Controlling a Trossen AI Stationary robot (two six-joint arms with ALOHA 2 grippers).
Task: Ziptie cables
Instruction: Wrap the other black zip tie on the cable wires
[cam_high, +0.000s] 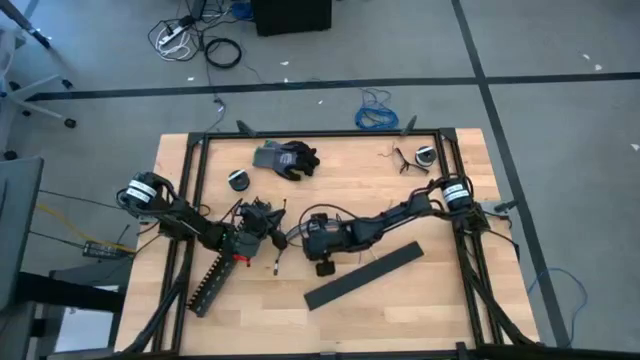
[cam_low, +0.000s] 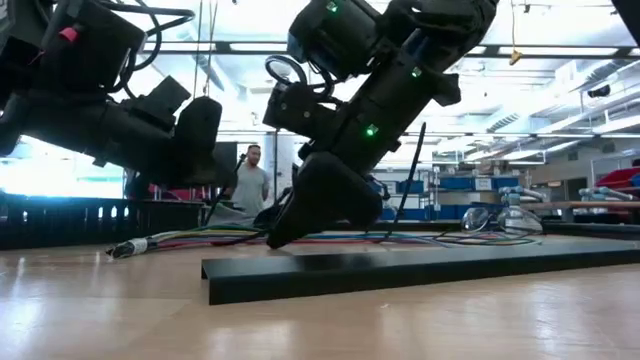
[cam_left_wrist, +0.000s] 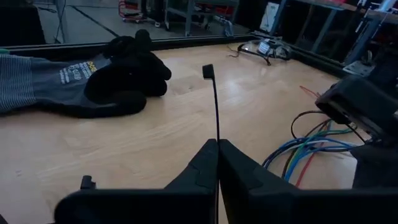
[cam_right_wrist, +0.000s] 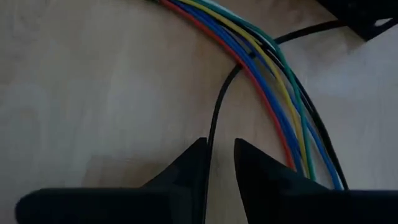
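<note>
The cables (cam_high: 283, 237), a bundle of blue, green, yellow and red wires (cam_right_wrist: 267, 81), lie on the table's middle between my two grippers. My left gripper (cam_left_wrist: 217, 149) is shut on a thin black ziptie (cam_left_wrist: 216, 106), just left of the bundle (cam_left_wrist: 305, 152). My right gripper (cam_right_wrist: 219, 149) points down at the table right of the bundle and is open a little. A black ziptie strip (cam_right_wrist: 214, 112) runs between its fingers and on to the cables, which it crosses. My left gripper pinches the ziptie between its two fingertips, partway along the strip (cam_left_wrist: 217, 138). The fingers lie along it. The strip sticks straight out past the tips, clear of the table, and its square head (cam_left_wrist: 208, 71) is the free end. My right gripper has the black strip beside one finger (cam_right_wrist: 198, 158); whether it touches I cannot tell.
A black and grey glove (cam_high: 285, 158) lies at the far side. A flat black bar (cam_high: 365, 275) lies near the front, right of centre, and a slotted black duct (cam_high: 213, 280) lies under my left arm. Safety glasses (cam_high: 418, 157) rest at the far right.
</note>
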